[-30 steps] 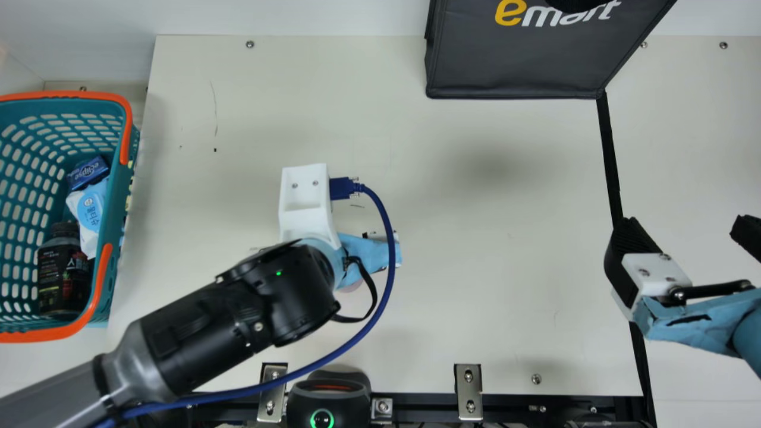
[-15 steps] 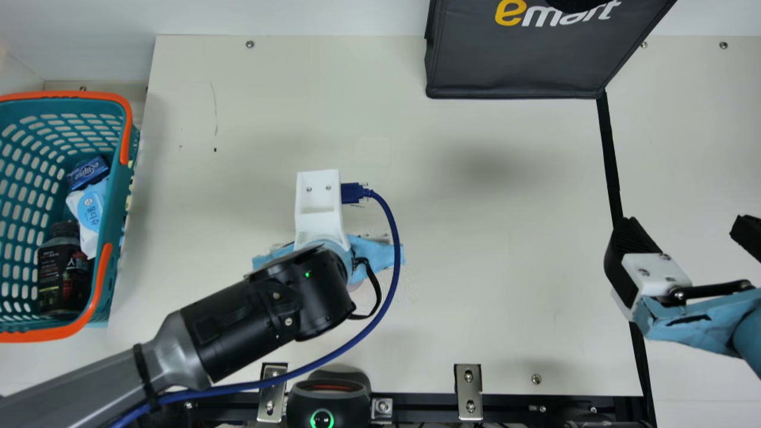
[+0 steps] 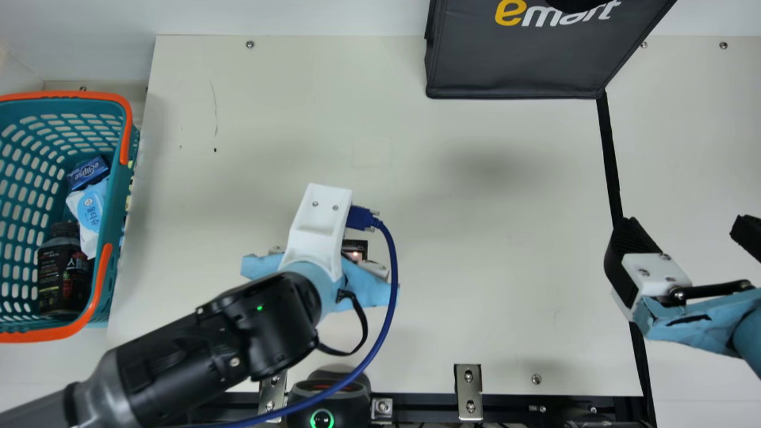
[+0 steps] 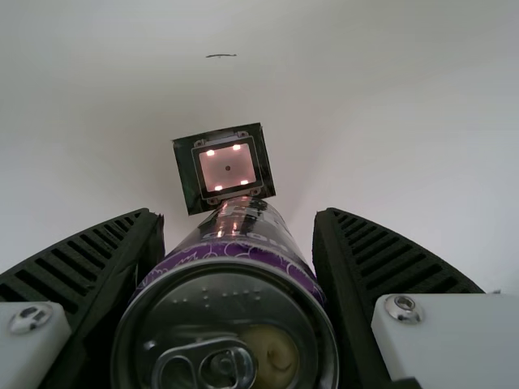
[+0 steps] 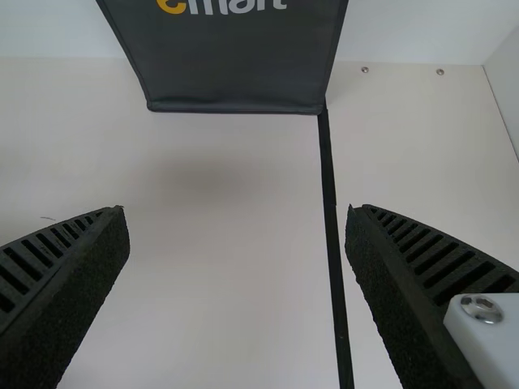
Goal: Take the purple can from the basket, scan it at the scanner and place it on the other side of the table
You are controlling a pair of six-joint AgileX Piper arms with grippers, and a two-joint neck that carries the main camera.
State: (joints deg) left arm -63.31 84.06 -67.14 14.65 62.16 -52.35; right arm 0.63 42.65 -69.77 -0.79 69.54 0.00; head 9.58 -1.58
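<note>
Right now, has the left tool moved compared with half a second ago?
Yes. In the main view, the left tool has shifted closer to the table's near edge, uncovering part of the lit scanner.

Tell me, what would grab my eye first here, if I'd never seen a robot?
Probably the orange-trimmed teal basket at the main view's left edge. In the left wrist view, the purple can between the left gripper's black ribbed fingers stands out too, with the scanner's glowing square just past its far end. The dark bag at the table's far side might come next.
</note>
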